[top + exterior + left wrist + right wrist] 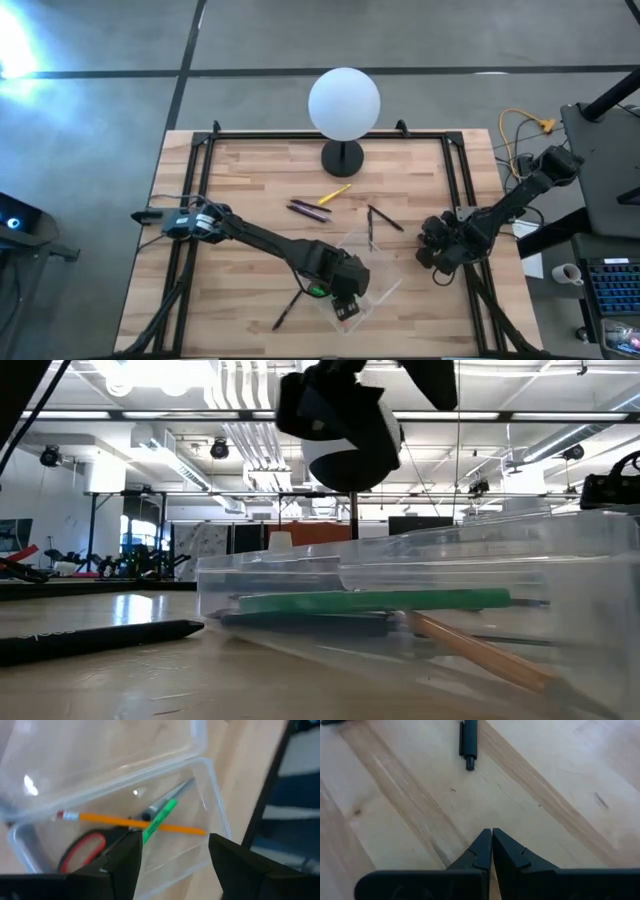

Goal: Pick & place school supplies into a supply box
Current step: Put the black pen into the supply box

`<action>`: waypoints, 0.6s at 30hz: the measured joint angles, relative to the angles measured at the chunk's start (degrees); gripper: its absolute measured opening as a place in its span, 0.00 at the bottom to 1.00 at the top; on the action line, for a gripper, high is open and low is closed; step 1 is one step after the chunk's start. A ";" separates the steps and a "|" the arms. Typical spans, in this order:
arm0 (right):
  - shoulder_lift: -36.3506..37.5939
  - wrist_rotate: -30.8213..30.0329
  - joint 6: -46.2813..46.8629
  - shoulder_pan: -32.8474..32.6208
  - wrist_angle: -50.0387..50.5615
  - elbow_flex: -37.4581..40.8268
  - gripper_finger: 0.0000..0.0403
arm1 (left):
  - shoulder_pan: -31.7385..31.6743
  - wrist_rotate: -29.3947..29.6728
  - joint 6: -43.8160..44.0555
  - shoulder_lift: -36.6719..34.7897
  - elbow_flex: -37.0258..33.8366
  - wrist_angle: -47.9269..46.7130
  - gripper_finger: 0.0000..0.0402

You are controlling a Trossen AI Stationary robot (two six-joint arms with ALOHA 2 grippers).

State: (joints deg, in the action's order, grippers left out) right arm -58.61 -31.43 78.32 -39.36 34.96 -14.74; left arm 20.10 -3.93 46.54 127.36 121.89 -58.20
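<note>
A white globe lamp (344, 103) on a black base (342, 157) is positioned at the far edge of a light wooden table (250, 180). A yellow cable (520, 130) and a white mug (567, 273) are seen off the table's right side.

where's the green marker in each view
high view: green marker barely shows, under the left gripper.
low view: lying flat inside the supply box, mid-frame.
left wrist view: in the box, crossing the yellow pencil, centre.
right wrist view: not in it.
Shared landmark: the supply box.
</note>
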 joint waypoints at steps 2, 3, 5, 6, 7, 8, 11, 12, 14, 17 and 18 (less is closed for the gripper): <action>0.00 1.08 -0.99 1.76 -3.02 0.02 0.02 | 0.07 -0.02 5.01 -0.04 0.00 -0.79 0.53; 0.00 2.17 -2.26 2.86 -4.88 0.02 0.02 | 0.11 -0.02 7.45 -0.04 0.00 -0.95 0.53; -0.16 5.03 -5.56 5.32 -9.14 0.02 0.02 | 0.12 -0.02 11.73 -0.08 0.00 -1.07 0.53; -0.44 6.24 -7.01 6.65 -11.26 0.02 0.02 | 0.14 -0.04 13.36 -0.09 0.00 -1.29 0.53; -0.58 7.05 -8.04 7.76 -12.70 0.02 0.02 | 0.14 0.00 14.95 -0.12 0.00 -1.36 0.53; -0.68 7.34 -8.81 8.81 -13.93 0.04 0.02 | 0.12 0.27 16.47 -0.12 0.00 -1.30 0.53; -0.98 7.35 -9.40 11.38 -15.28 0.02 0.02 | 0.01 2.34 22.46 -0.25 0.00 -1.33 0.53; -0.98 7.51 -9.54 11.95 -15.15 0.04 0.02 | -0.02 3.02 24.88 -0.41 0.00 -1.24 0.53; -1.09 7.80 -10.59 12.55 -15.19 0.02 0.02 | -0.02 4.52 28.02 -1.10 -0.04 -0.82 0.53; -1.14 7.92 -12.86 12.57 -15.21 0.02 0.02 | -0.04 6.06 30.01 -2.41 -0.04 0.24 0.53; -1.14 7.92 -13.45 12.57 -15.23 0.04 0.02 | -0.04 6.08 29.28 -2.94 -0.04 0.82 0.53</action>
State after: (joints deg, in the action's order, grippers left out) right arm -59.75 -23.51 64.87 -26.79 19.73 -14.70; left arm 20.05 2.15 75.82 124.43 121.84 -57.38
